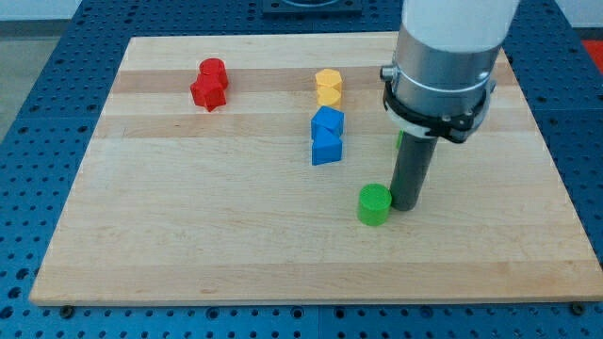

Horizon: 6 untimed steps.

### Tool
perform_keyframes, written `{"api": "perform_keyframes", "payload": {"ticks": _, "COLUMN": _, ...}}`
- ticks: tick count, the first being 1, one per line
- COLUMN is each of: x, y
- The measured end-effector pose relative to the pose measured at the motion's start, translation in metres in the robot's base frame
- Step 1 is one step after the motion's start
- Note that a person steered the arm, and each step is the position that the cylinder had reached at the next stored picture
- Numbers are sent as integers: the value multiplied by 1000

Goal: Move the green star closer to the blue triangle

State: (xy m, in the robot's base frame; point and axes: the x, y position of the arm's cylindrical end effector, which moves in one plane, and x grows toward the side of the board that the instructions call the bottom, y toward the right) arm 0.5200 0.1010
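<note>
My tip (406, 206) rests on the board just right of a green round block (373, 204), touching it or nearly so. A sliver of a second green block (399, 139) shows at the left edge of the rod, mostly hidden by the arm; its shape cannot be made out. Two blue blocks stand close together left of the rod: an upper one (328, 121) and a lower one (326, 147) that looks wedge-shaped. I cannot tell for certain which is the triangle.
A yellow block (328, 87) sits just above the blue pair. Two red blocks sit at the upper left, a round one (214, 69) and a star-like one (207, 92). The wooden board (188, 235) lies on a blue perforated table.
</note>
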Motion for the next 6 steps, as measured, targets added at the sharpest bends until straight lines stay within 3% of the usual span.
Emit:
{"api": "perform_keyframes", "payload": {"ticks": 3, "x": 17, "y": -35}}
{"api": "perform_keyframes", "payload": {"ticks": 6, "x": 18, "y": -114}}
